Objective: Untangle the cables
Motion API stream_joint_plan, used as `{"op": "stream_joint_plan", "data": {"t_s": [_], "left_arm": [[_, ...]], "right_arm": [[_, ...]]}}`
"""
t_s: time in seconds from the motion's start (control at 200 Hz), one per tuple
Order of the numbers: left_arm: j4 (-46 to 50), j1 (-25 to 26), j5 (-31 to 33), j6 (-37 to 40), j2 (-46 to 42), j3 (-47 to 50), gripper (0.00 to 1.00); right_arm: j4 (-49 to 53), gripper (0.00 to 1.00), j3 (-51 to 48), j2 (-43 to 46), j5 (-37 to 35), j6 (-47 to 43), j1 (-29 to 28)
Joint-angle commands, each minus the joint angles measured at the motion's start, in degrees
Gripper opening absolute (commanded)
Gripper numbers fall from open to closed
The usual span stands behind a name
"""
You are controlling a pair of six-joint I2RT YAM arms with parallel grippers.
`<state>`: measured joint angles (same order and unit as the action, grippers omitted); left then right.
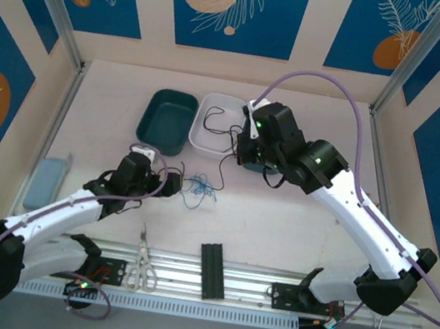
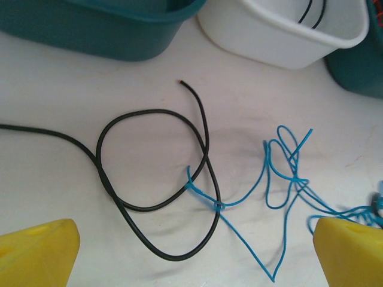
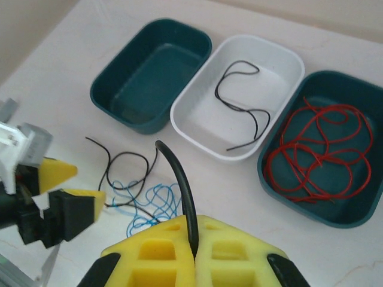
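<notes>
Cables point(image 2: 149, 111): black strand point(image 3: 187, 197) clamped in right end effector point(image 3: 194, 239).

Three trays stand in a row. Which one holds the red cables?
The teal tray under the right arm; the white tray holds a black cable, the other teal tray nothing.

1. Three trays: teal tray point(image 3: 149, 69) at 11 o'clock, white tray point(image 3: 197, 113) at 12, second teal tray point(image 3: 353, 206) at 1.
2. Three black cables: a black cable point(image 3: 239, 109) in the white tray, another black cable point(image 2: 149, 111) on the tabletop point(image 1: 294, 228), a third black cable point(image 3: 181, 179) in the right hand point(image 3: 194, 242).
3. Red cables point(image 3: 315, 158), blue cables point(image 2: 297, 178): tangled, uncountable.
4. One pair of scissors point(image 1: 140, 265), 7 o'clock.
</notes>
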<state>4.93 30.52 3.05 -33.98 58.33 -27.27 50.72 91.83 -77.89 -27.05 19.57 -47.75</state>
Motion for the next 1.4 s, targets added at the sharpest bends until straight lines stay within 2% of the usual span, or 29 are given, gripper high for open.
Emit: {"op": "stream_joint_plan", "data": {"t_s": [0.0,0.175,0.42,0.775,1.07,1.195,1.395], "left_arm": [[2.36,-0.57,-0.17,1.71,-3.01,-1.46,1.0],[0.39,-0.05,-4.14,6.37,-4.69,-3.53,1.0],[-0.62,5.29,-4.46,14.9,3.1,-8.24,1.0],[-5.4,9.19,-5.96,15.14,14.35,-10.61,1.0],[-4.78,10.06,-0.58,15.59,19.46,-10.7,1.0],[-2.82,10.03,4.86,12.5,21.25,-11.05,1.0],[-1.29,9.82,14.3,8.11,21.59,-9.94,1.0]], "right_arm": [[1.1,0.0,1.83,-0.7,0.07,0.33,0.22],[0.55,0.0,2.45,-2.38,1.22,0.45,0.07],[0.17,0.0,3.79,-2.58,2.31,0.51,0.02],[-1.27,0.0,4.29,-1.12,5.77,0.44,-0.02],[-2.21,0.0,5.26,-0.03,8.89,-0.01,0.11],[-1.73,0.0,6.35,0.93,10.18,-0.76,0.11],[0.12,0.0,6.0,4.65,6.21,-1.34,0.33]]}}
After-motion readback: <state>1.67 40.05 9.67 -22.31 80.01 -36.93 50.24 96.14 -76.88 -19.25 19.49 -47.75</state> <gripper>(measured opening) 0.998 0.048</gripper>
